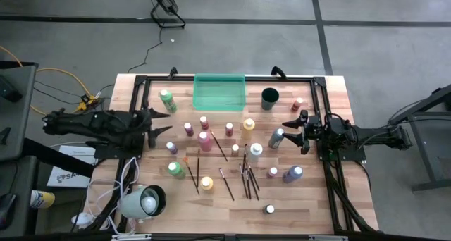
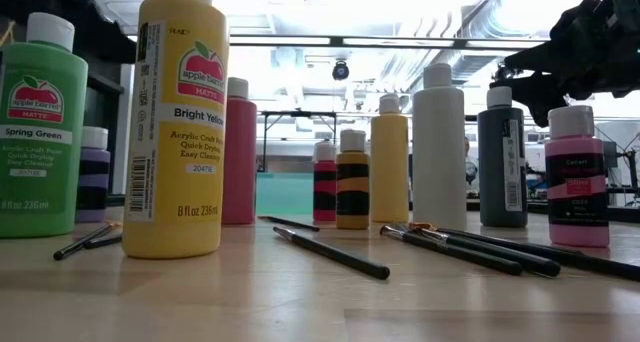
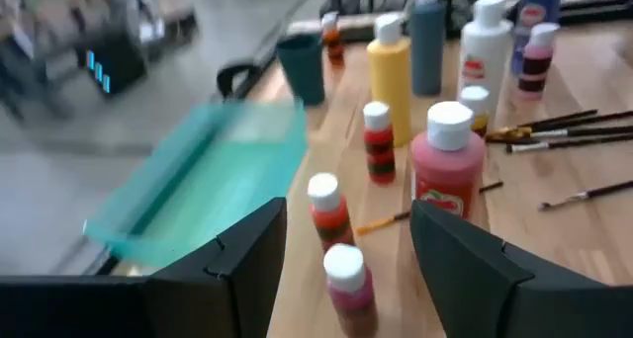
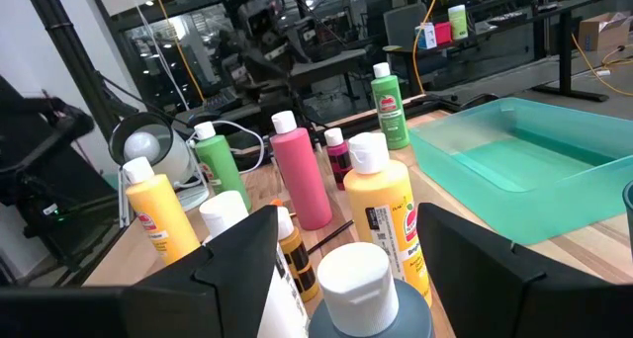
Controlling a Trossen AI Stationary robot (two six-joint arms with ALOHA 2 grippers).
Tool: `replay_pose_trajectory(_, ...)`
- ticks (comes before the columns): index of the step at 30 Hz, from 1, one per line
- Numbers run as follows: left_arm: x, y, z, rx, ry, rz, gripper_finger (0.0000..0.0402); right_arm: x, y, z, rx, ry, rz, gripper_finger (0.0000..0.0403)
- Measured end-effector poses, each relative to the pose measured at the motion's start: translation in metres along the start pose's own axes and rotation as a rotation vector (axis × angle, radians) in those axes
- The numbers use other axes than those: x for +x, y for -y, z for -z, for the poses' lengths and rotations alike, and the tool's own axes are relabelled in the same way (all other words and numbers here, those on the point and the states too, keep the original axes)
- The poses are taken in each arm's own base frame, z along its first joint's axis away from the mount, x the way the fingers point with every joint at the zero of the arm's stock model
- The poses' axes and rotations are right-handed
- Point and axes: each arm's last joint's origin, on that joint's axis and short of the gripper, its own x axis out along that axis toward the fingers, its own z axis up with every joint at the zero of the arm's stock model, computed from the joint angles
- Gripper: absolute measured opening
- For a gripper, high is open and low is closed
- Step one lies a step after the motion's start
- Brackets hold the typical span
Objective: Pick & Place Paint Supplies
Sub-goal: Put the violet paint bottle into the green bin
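On table: bottles [image 1: 205,139] upright, scattered mid-board; brushes [image 1: 246,180] flat between them. Left gripper [image 1: 161,122] and right gripper [image 1: 291,127] both spread wide, empty, hovering at flanks. Bottles probably rigid, slick, tippy: pinch body below cap. Brushes light, thin: pinch mid-handle.

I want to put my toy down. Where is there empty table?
Bare wood lies along the near edge, beside the lone small bottle, and in the left corner past the green tray. The middle is crowded with bottles and paintbrushes.
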Motion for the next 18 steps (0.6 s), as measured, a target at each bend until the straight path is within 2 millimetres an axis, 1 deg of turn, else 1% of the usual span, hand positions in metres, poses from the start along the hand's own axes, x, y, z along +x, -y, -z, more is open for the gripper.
replay_pose_trajectory(5,0.005,0.003,-0.030,-0.109,-0.238,-0.002,0.0212,0.000,0.000,0.000,0.000,0.000,0.000,0.0237)
replay_pose_trajectory(9,0.010,0.008,-0.043,-0.144,-0.455,0.044,0.0212,0.000,0.000,0.000,0.000,0.000,0.000,0.0237)
replay_pose_trajectory(14,0.023,0.021,-0.049,-0.295,-0.731,0.118,0.0212,0.000,0.000,0.000,0.000,0.000,0.000,0.0237)
replay_pose_trajectory(18,0.039,0.031,-0.045,-0.368,-0.860,0.127,0.0212,0.000,0.000,0.000,0.000,0.000,0.000,0.0237)
